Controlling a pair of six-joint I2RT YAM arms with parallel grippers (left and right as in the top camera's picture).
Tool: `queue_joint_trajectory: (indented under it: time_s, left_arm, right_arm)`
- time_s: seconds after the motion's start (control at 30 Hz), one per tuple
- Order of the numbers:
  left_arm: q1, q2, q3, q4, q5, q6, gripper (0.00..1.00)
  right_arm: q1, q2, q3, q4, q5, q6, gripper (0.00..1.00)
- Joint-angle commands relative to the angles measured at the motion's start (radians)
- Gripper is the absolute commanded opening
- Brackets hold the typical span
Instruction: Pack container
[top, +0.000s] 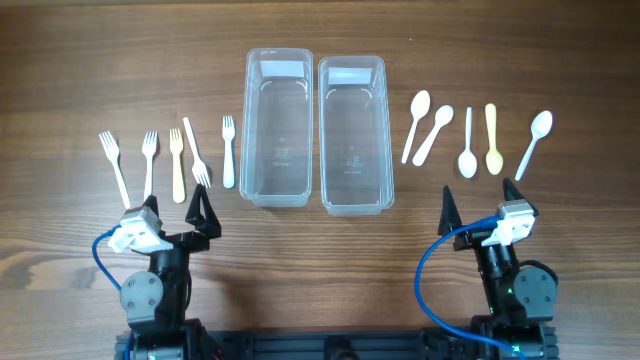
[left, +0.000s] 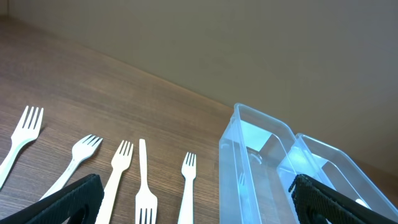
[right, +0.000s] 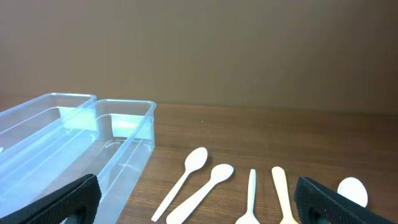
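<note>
Two empty clear plastic containers stand side by side at the table's centre, one on the left and one on the right. Several plastic forks lie in a row to their left, several plastic spoons to their right. My left gripper sits open just below the forks, with nothing between its fingers. My right gripper is open below the spoons, also empty. The left wrist view shows the forks and a container wall. Spoons and a container show in the right wrist view.
One fork lies with its tines toward me and slanted, the others point away. One fork and one spoon are cream-yellow, the rest white. Bare wooden table runs between the two arms, in front of the containers.
</note>
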Motion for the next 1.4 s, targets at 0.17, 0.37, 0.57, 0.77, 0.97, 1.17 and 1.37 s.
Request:
queue_joint_trajectory:
  time_s: [0.17,0.37,0.57,0.77,0.97,1.17,1.37]
  left_arm:
    - [-0.007,-0.008,-0.012,0.003,-0.006,-0.002,1.0]
    - [-0.007,-0.008,-0.012,0.003,-0.006,-0.002,1.0]
    - [-0.007,-0.008,-0.012,0.007,-0.006,-0.002,1.0]
    - [-0.007,-0.008,0.026,0.065,0.017,-0.111,1.0]
    - [-0.006,0.135,0.332,-0.119,-0.072,-0.095,1.0]
    - [-0.006,0.729,0.936,-0.58,-0.114,0.002,1.0]
    - [-0.006,1.316,1.395,-0.962,-0.122,0.003,1.0]
  right_arm:
    - [-0.004,0.0,-0.001,0.005,0.014,0.001,1.0]
    - [-0.004,0.0,-0.001,0.005,0.014,0.001,1.0]
    - [-0.004,0.0,-0.001,0.005,0.014,0.001,1.0]
    - [-0.004,0.0,-0.001,0.005,0.014,0.001,1.0]
    - [-0.004,0.0,-0.001,0.005,0.014,0.001,1.0]
    - [-0.004,0.0,-0.001,0.005,0.014,0.001,1.0]
    - [-0.004,0.0,-0.001,0.005,0.014,0.0,1.0]
